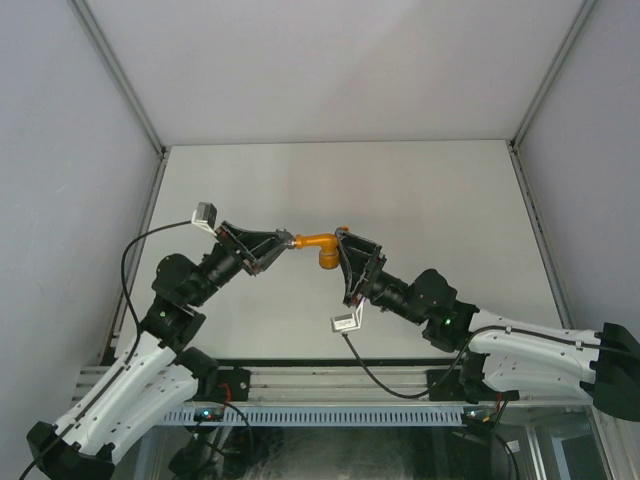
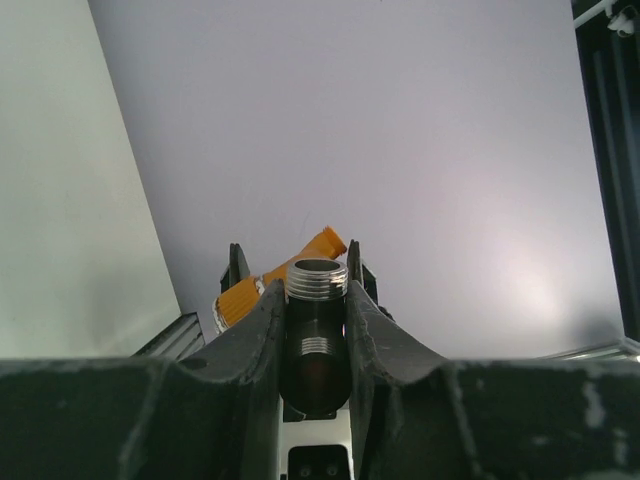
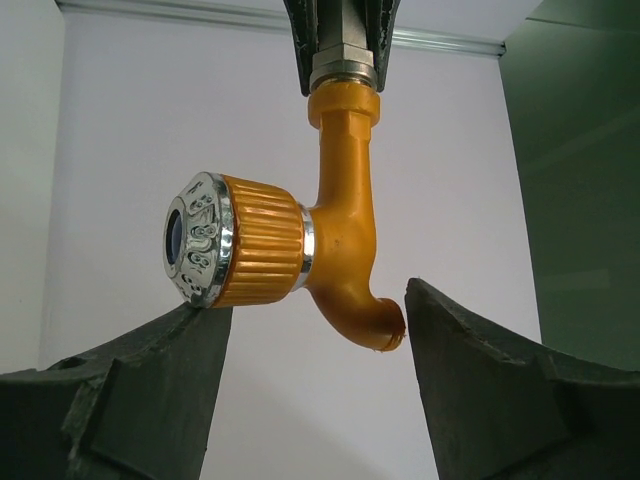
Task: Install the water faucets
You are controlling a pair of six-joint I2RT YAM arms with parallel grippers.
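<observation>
Our left gripper (image 1: pixel 281 243) clamped on a grey threaded fitting (image 2: pixel 317 300), orange-yellow tap (image 3: pixel 345 230) at its tip, our right gripper (image 3: pixel 312 305) spread wide either side of that tap, pale table (image 1: pixel 400 190) beneath both, white walls (image 1: pixel 330 60) around us.

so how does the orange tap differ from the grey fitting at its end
The tap is orange-yellow and bent, the fitting grey metal and straight. The fitting is clamped in the left gripper; the tap sits between the jaws of the right gripper. They meet end to end.
</observation>
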